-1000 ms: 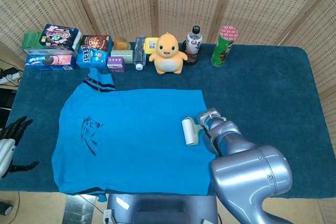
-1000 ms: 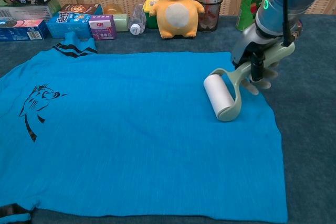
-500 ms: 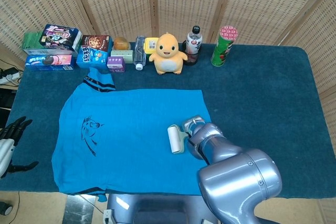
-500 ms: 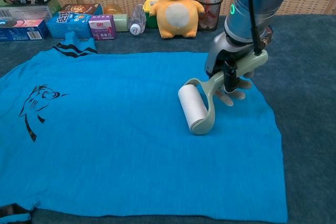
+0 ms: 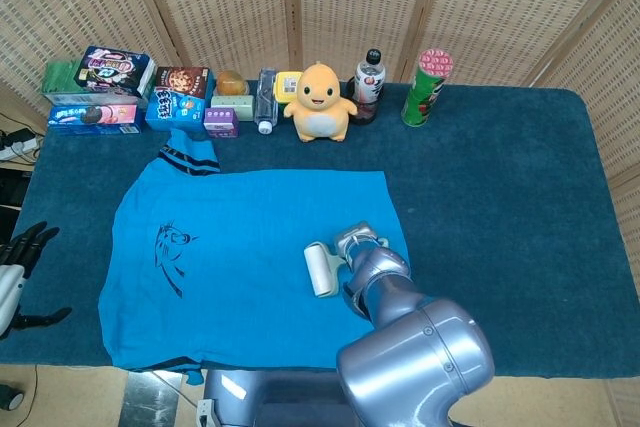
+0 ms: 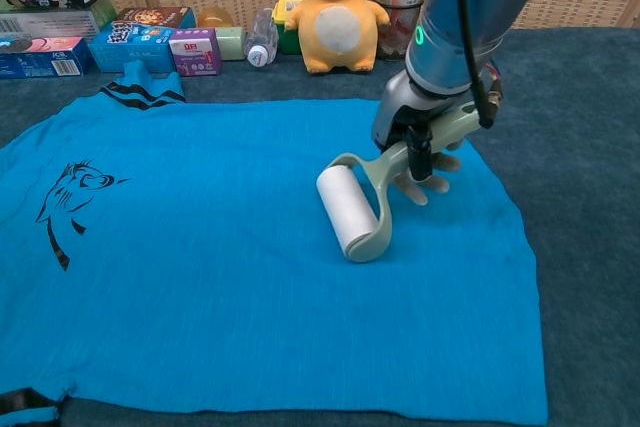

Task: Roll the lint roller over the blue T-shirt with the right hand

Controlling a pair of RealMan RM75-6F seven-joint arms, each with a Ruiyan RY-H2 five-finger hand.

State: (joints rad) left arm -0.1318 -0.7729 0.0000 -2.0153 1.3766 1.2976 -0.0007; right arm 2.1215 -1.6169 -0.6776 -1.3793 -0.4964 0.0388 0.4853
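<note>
Wicker screens back the table (image 5: 520,167); on the blue T-shirt (image 6: 220,267), the lint roller (image 6: 347,211) lies just left of the right hand (image 6: 425,152) gripping its handle, drum axis running front-to-back, arm reaching down over it.

right hand (image 6: 425,142): fingers closed around lint roller (image 6: 346,211) handle | left hand (image 5: 18,277): cut by head view's left edge | blue T-shirt (image 6: 230,247): far-left sleeve cropped in chest view
</note>
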